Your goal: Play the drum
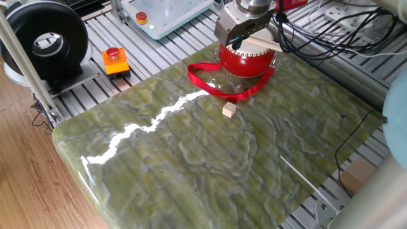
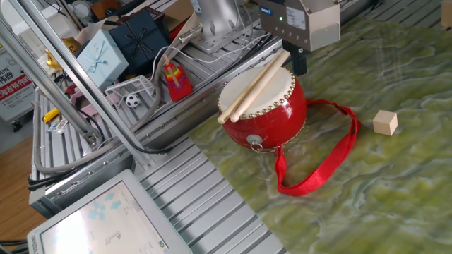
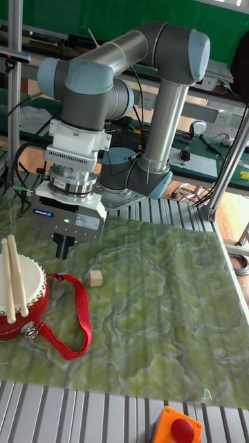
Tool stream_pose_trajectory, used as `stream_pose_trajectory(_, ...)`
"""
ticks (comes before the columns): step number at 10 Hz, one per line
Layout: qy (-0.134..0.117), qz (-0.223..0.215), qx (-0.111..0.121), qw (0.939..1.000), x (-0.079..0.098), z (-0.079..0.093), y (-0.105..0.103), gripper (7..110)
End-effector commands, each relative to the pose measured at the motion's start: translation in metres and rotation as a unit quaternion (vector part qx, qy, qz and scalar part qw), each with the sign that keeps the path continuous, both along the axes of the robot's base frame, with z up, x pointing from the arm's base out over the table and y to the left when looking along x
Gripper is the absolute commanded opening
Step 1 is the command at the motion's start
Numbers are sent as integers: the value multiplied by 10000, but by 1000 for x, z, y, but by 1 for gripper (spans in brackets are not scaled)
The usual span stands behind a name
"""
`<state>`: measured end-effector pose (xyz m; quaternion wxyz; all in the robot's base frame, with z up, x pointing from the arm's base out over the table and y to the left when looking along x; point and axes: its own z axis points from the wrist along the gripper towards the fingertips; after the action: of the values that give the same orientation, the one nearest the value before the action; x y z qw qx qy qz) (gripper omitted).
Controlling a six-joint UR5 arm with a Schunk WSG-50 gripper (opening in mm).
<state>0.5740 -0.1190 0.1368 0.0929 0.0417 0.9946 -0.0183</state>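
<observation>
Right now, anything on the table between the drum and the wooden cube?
Only the red ribbon strap, looping out from the drum toward the wooden cube; the other fixed view shows this best. Past the strap it's bare green table.

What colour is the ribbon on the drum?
Red. The ribbon matches the drum body, seen best in the other fixed view.
</observation>
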Motion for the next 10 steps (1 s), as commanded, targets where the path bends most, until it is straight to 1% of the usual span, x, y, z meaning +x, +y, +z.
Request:
stream_pose_trajectory(1,1,338,174,9993,0,1,11,7)
stream_pose_trajectory(2,2,248,368,9990,0,1,19,7)
stream_pose_trajectory(3,-16,22,410,9992,1,1,19,7)
stream_pose_trajectory(4,-7,-363,443,9984,-1,6,62,7)
stream_pose_trajectory(5,24,-227,647,9976,-18,-5,104,7)
stream_pose_trajectory(6,-152,-131,731,9971,-27,-13,124,7)
stream_pose_trajectory(7,-81,-333,738,9967,-43,-13,137,7)
stream_pose_trajectory(8,-105,-446,692,9966,-49,-15,139,7)
stream_pose_trajectory(9,-41,-559,741,9957,-56,-18,143,7)
stream_pose_trajectory(10,-41,-551,609,9966,-56,-20,137,7)
